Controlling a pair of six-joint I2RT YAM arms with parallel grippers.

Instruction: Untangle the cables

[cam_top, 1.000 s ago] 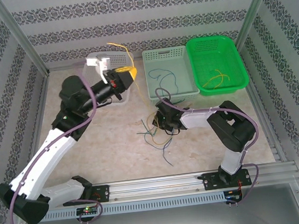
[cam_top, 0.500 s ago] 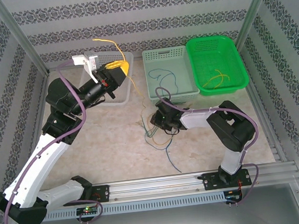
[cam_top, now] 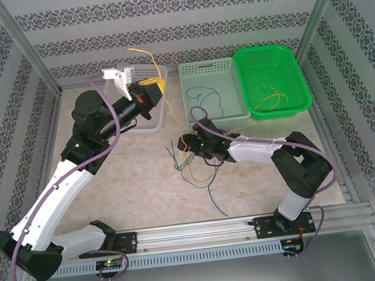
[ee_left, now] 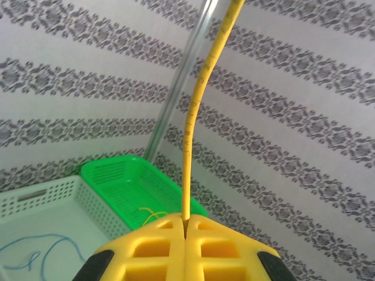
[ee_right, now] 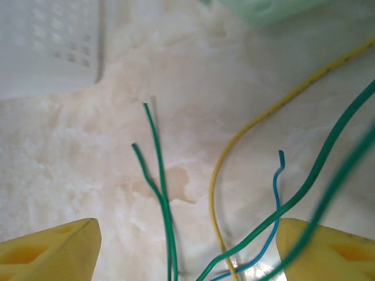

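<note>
The tangle of cables [cam_top: 193, 163] lies on the bench [cam_top: 133, 193] just in front of the baskets, with thin green, yellow and blue strands fanning towards the near edge. The right wrist view gives detail the top view cannot: two green strands [ee_right: 161, 193] run side by side, a yellow strand [ee_right: 234, 146] curves across them, and a blue strand [ee_right: 274, 199] ends in a small hook. All lie loose on the marbled surface. The right gripper [ee_right: 187, 234] is released, its yellow fingers [ee_right: 53, 246] spread to either side of these strands and pinching none.

One yellow cable [ee_left: 193, 117] runs up from the heap to the left gripper. The left wrist view shows the left gripper [ee_left: 185, 222] clenched on it, the cable rising straight up from between the closed fingers. From above, this gripper is raised over the white basket [cam_top: 151, 123] at the back left, and the cable's free end arcs up against the wallpaper.

Beside the white basket stands a pale green basket [cam_top: 230, 69] with a blue cable [cam_top: 208, 93] in it. Touching that is a bright green basket [cam_top: 266, 62] holding more yellow cables [cam_top: 270, 98]; the left wrist view catches both baskets
</note>
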